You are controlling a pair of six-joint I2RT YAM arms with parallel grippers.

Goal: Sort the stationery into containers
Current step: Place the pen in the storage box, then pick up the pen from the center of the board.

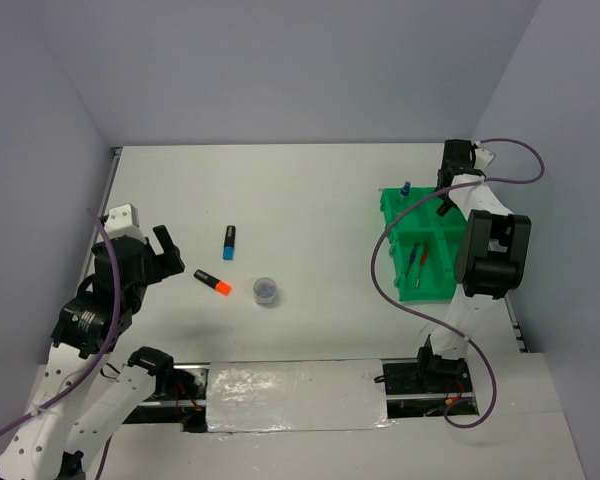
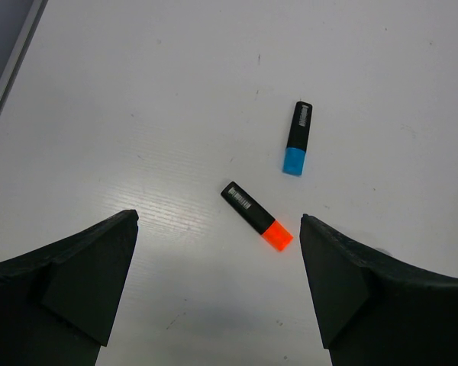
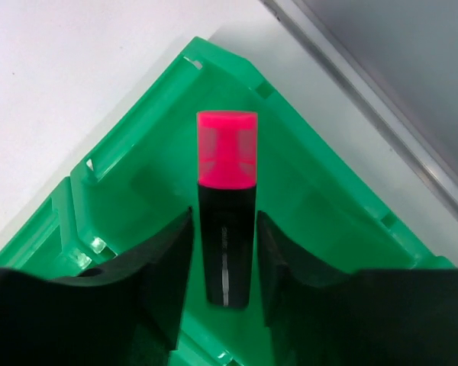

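Grey walls round a white table [image 1: 310, 200]. L gripper [image 2: 219, 219] hangs w/ fingers spread wide above the orange highlighter [image 2: 257, 217], blue highlighter [image 2: 298, 139] just beyond. Only the top cam shows the clear jar [image 1: 266, 290] nearby & two pens [image 1: 413, 262] in the green tray [image 1: 425, 294]. Only the R wrist cam shows the pink highlighter [image 3: 227, 221] in a tray corner, R gripper [image 3: 223, 221] fingers flanking it closely; can't tell if they're pinching it.

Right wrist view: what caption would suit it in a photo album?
Pink-capped highlighter flanked by the fingers of the right gripper, over a corner compartment of the green tray.
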